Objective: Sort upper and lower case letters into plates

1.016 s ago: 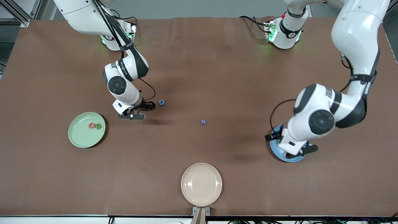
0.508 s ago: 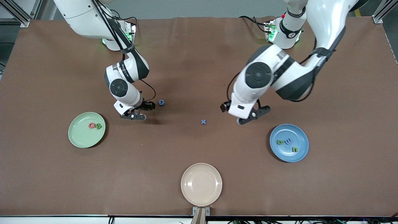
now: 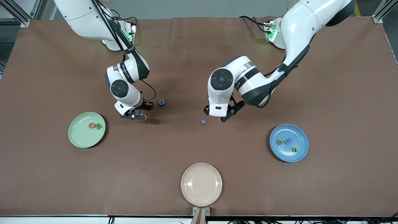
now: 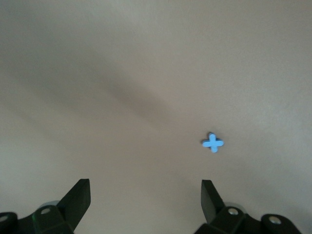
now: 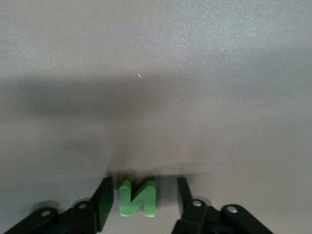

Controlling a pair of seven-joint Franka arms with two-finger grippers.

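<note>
Front view: the brown bench (image 3: 199,46) carries 3 round plates. The pale green plate (image 3: 81,137) sits at the frame's middle left and holds 2 letters, a pinkish red one (image 3: 92,125) touching a green one (image 3: 98,126). The blue plate (image 3: 298,138) sits at the middle right and holds 3 letters: a green one (image 3: 280,142), a blue one (image 3: 289,141) just beside it, and another green one (image 3: 294,149) a little lower in the frame. The cream plate (image 3: 201,184) lies at the bottom centre.

2 blue letters lie loose on the bench near the frame's centre: a curled, c-like blue letter (image 3: 161,102) and a small blue x (image 3: 203,122), flat and cross-shaped.

The right pincer (image 3: 140,111) is low over the bench between the green plate and the curled blue letter. In the right wrist view, a chunky green N (image 5: 138,197) stands upright between its 2 black fingers (image 5: 103,202); narrow gaps show on both sides of the letter, so the pincer is spread around the N without clamping it.

The left pincer (image 3: 217,116) hangs over the bench just beside the blue x. In the left wrist view its fingers (image 4: 78,200) are spread wide apart with nothing between them, and the blue x (image 4: 212,143) lies on the bench ahead, closer to 1 fingertip than the other.
</note>
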